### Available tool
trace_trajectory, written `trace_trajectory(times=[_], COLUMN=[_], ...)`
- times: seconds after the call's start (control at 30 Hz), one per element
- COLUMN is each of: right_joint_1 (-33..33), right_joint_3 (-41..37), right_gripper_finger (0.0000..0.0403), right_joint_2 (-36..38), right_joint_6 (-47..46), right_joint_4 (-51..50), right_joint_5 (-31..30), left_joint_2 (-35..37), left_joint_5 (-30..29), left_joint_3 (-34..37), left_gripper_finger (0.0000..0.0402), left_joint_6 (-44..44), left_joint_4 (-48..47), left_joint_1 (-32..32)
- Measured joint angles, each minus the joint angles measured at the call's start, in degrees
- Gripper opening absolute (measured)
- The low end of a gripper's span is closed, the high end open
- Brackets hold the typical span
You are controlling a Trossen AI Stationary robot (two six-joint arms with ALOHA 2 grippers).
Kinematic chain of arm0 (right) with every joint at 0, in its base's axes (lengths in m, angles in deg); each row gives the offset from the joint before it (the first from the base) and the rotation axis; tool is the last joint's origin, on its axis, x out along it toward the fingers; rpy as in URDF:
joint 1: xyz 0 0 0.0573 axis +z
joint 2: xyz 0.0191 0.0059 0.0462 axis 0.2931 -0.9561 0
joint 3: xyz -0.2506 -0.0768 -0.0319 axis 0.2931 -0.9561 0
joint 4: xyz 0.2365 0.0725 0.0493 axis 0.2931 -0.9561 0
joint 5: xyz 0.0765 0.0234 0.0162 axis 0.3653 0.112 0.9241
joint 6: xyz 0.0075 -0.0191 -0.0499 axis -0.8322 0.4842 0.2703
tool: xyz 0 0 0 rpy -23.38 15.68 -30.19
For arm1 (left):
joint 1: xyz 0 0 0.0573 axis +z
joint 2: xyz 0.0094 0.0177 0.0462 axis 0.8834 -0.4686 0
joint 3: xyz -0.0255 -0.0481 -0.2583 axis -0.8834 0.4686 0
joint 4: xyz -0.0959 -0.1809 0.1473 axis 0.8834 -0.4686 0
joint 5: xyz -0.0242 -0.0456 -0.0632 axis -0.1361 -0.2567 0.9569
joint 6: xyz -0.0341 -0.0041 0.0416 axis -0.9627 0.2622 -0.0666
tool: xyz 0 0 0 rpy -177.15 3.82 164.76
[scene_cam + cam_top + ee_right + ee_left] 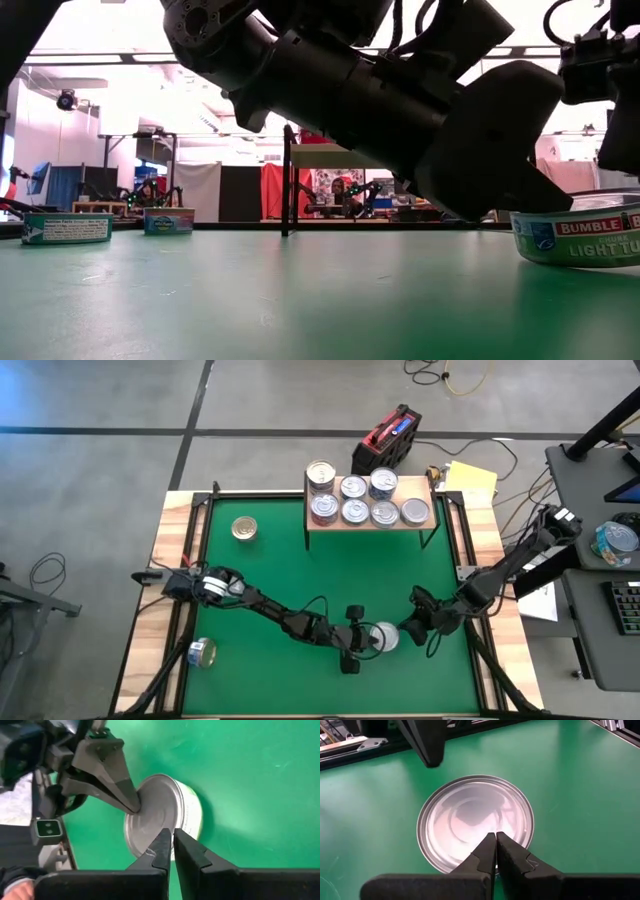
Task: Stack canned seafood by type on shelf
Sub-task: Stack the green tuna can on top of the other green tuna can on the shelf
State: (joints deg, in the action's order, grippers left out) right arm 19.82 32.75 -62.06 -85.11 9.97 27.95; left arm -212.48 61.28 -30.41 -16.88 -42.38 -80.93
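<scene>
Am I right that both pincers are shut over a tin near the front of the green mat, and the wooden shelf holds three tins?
Not quite. The left pincer and right pincer are both shut over the tin on the green mat, but the high view shows the wooden shelf holding about seven tins, not three, one of them seemingly stacked.

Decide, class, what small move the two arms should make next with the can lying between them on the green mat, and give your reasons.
Probably open the right gripper and close it around the can. Both it and the left gripper have shut fingers resting over the lid, so neither holds the can, and it lies far from the shelf.
</scene>
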Motion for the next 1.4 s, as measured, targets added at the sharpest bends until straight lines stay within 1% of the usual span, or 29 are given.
trace_trajectory(times=[0.1,0.2,0.3,0.53,0.63,0.73,0.87,1.0,1.23,1.4], right_joint_1=[0.00,0.02,0.02,0.17,0.15,0.17,0.15,0.15,0.11,0.11], right_joint_3=[0.00,0.00,0.00,-0.02,-0.04,-0.09,-0.15,-0.24,-1.60,-4.79], right_gripper_finger=[0.0022,0.0051,0.0097,0.0220,0.0261,0.0290,0.0315,0.0328,0.0328,0.0323], right_joint_2=[1.91,2.28,1.32,-2.96,-4.88,-7.21,-10.34,-12.37,-15.16,-17.33], right_joint_6=[-0.41,-1.43,-2.11,-3.61,-3.52,-3.54,-3.88,-3.82,-1.60,-1.09], right_joint_4=[-2.18,-4.29,-4.33,-2.55,0.90,3.56,5.50,8.09,17.37,27.35], right_joint_5=[-0.11,-0.17,0.15,1.45,1.68,2.28,2.52,2.50,1.81,0.39], left_joint_2=[0.00,0.02,0.07,-0.56,-0.90,-1.16,-1.41,-1.55,-1.66,-1.70], left_joint_5=[0.15,0.37,0.49,0.58,0.58,0.58,0.58,0.58,-0.30,-0.31], left_joint_3=[0.01,0.01,0.01,0.04,0.04,0.04,0.04,0.04,0.10,0.19], left_gripper_finger=[0.0000,0.0000,0.0000,0.0000,0.0000,0.0000,0.0000,0.0000,0.0000,0.0000], left_joint_6=[-0.14,-1.24,-1.68,-3.19,-3.59,-4.35,-4.54,-4.74,-3.84,-3.07], left_joint_4=[-0.02,-0.46,-0.86,-0.87,-0.76,-0.57,-0.42,0.03,1.02,1.99], left_joint_1=[-0.07,-0.09,-0.10,-0.15,-0.17,-0.20,-0.20,-0.35,-0.59,-0.61])
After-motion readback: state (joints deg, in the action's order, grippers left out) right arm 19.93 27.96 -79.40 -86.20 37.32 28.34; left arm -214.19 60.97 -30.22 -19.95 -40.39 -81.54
